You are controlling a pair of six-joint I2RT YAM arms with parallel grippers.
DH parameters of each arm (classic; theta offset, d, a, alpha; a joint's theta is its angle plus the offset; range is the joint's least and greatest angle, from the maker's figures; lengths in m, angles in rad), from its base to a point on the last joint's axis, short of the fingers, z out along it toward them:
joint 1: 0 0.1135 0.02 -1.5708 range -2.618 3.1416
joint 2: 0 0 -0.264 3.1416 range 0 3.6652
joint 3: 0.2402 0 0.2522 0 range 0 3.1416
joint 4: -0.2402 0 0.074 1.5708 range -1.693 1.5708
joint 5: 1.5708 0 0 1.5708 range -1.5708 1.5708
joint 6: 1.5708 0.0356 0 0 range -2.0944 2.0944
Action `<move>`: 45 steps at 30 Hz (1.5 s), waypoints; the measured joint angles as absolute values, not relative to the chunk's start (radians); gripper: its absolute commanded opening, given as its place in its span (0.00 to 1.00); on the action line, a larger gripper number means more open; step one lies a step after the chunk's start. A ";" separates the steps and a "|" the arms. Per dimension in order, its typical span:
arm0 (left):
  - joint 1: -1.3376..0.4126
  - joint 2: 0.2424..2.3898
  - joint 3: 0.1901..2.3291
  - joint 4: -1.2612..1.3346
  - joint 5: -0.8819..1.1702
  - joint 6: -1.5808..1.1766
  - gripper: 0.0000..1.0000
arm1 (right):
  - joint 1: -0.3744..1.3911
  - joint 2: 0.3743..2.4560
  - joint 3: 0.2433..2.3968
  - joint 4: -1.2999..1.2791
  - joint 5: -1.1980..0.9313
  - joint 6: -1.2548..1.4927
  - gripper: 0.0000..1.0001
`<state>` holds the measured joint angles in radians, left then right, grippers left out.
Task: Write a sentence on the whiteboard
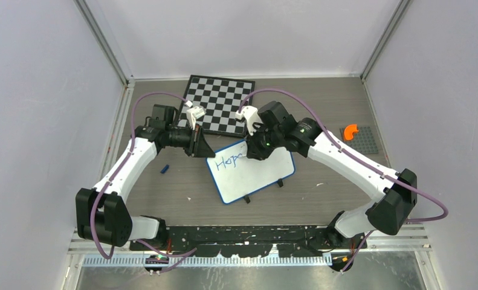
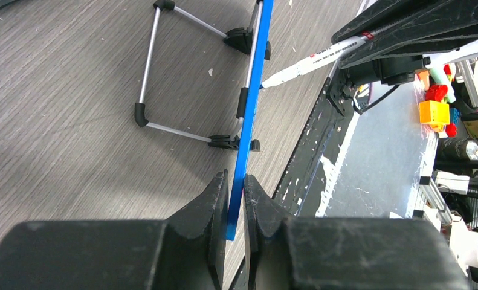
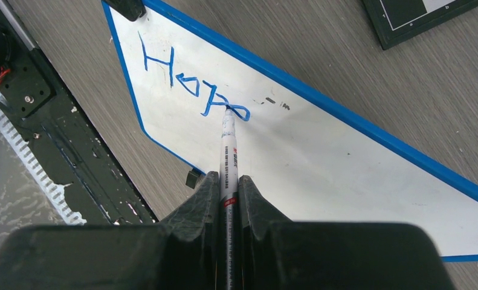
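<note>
The whiteboard, white with a blue rim, stands tilted on its wire feet at the table's middle. My left gripper is shut on its blue rim at the board's far left corner. My right gripper is shut on a white marker, whose tip touches the board at the end of the blue writing, which reads roughly "Hop" plus a part-formed letter. The writing shows small in the top view. The marker also shows in the left wrist view, tip at the rim.
A black-and-white chessboard lies behind the whiteboard. A small blue cap lies left of the board. An orange piece on a grey plate sits at the right. Grey walls close three sides.
</note>
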<state>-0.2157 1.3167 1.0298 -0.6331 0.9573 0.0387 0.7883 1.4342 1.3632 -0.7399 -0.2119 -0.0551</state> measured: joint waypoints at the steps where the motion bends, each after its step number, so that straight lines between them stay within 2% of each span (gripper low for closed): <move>1: -0.216 1.317 1.030 -0.633 0.957 0.039 0.14 | 0.788 1.434 1.361 -0.738 -0.213 -0.055 0.00; 32: -0.231 1.323 1.052 -0.671 0.957 0.082 0.17 | 0.789 1.364 1.307 -0.795 -0.228 -0.104 0.00; 45: -0.247 1.351 1.062 -0.719 0.955 0.113 0.17 | 0.724 1.303 1.311 -0.784 -0.218 -0.104 0.00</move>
<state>-0.2474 1.3506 1.0622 -0.7189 0.9550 0.1131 0.7242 1.3025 1.3113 -0.7837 -0.2180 -0.1040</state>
